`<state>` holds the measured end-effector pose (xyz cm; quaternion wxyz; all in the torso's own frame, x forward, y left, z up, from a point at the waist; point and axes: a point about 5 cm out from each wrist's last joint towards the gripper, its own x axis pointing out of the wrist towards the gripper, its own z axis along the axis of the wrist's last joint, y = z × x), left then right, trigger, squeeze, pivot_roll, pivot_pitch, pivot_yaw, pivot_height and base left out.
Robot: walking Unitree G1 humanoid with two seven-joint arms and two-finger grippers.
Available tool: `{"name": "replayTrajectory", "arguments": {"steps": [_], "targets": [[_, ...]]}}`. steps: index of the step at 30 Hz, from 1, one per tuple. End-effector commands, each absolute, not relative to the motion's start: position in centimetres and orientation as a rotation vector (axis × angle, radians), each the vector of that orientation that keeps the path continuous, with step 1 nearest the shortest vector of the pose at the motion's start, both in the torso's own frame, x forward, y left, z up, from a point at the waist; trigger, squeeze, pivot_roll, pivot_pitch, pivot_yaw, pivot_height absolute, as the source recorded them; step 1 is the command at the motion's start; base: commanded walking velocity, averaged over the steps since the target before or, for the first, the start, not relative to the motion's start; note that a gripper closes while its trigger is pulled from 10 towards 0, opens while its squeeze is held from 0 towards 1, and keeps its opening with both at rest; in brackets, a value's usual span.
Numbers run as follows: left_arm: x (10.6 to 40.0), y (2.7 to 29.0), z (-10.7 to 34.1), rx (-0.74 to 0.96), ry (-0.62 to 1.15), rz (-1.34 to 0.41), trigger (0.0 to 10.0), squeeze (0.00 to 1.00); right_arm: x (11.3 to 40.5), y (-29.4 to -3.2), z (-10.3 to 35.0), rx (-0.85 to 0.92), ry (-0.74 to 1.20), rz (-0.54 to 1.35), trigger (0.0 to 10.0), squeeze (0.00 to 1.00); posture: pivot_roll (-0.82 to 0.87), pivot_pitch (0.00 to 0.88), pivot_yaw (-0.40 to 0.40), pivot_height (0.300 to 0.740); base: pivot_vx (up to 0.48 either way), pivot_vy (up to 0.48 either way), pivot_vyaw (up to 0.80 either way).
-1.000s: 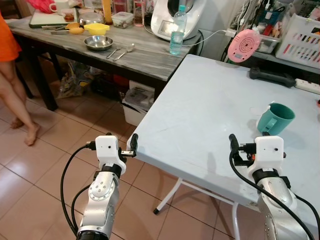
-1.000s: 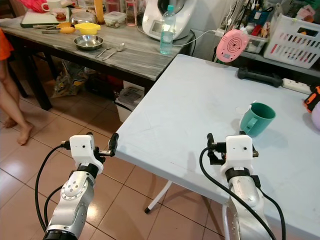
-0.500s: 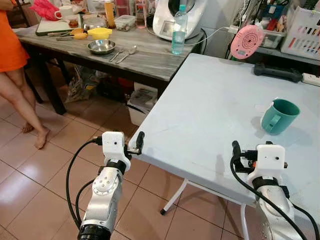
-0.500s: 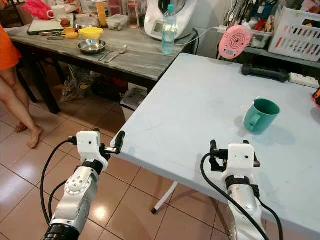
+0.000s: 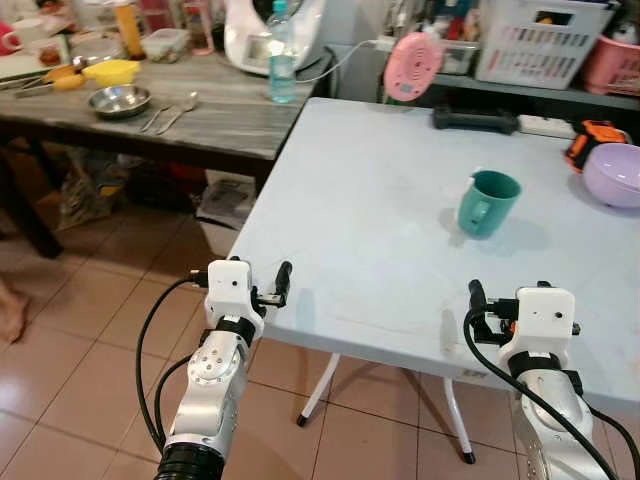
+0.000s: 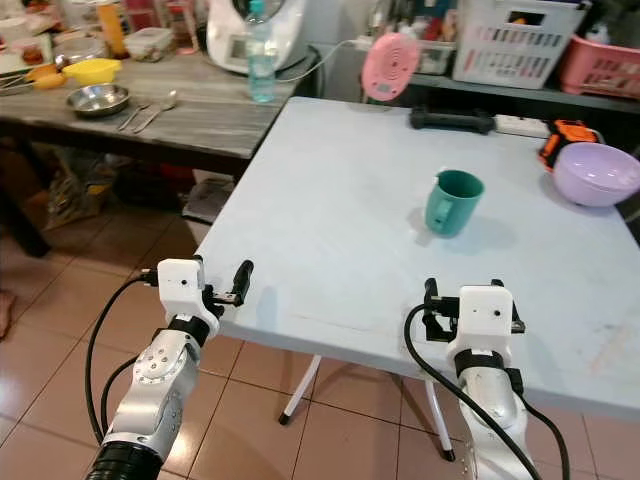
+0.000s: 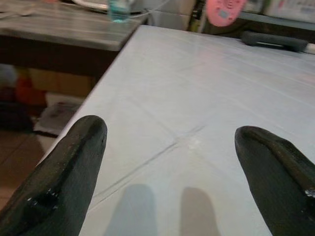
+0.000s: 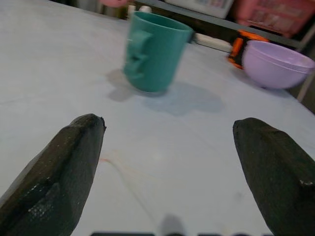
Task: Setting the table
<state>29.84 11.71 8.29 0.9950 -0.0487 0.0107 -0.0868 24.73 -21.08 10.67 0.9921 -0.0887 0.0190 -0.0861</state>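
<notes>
Left hand [image 7: 167, 172] held at near corner of pale surface [image 5: 380, 220], fingers apart, empty. Right hand [image 8: 167, 172] held over near edge, fingers apart, empty. Green mug [image 5: 487, 202] upright mid-surface; purple bowl [image 5: 614, 174] well right.

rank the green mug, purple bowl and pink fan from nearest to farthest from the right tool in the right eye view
1. Green mug, mid-table, ahead of the right tool.
2. Purple bowl, at the table's far right edge.
3. Pink fan, beyond the table's far edge, left of the mug.
</notes>
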Motion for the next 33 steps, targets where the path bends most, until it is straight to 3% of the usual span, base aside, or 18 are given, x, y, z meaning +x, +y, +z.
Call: {"name": "replayTrajectory", "arguments": {"steps": [1,27,33], "targets": [[30.08,11.5,8.52,-0.081,0.014,-0.188,10.0,0.0,24.85,-21.25,10.91,-0.182,0.03,-0.183,10.0,0.0,-0.21,0.0,-0.006,0.74,0.0,0.0,-0.77],[30.14,10.92,8.99,-0.047,-0.019,-0.258,10.0,0.0,25.06,-21.03,11.07,-0.175,0.019,-0.191,10.0,0.0,-0.21,0.0,0.007,0.74,0.0,0.0,-0.77],[29.94,10.98,9.02,-0.023,-0.03,-0.288,10.0,0.0,25.11,-20.85,11.11,-0.17,0.013,-0.188,10.0,0.0,-0.21,0.0,0.01,0.74,0.0,0.0,-0.07]]}}
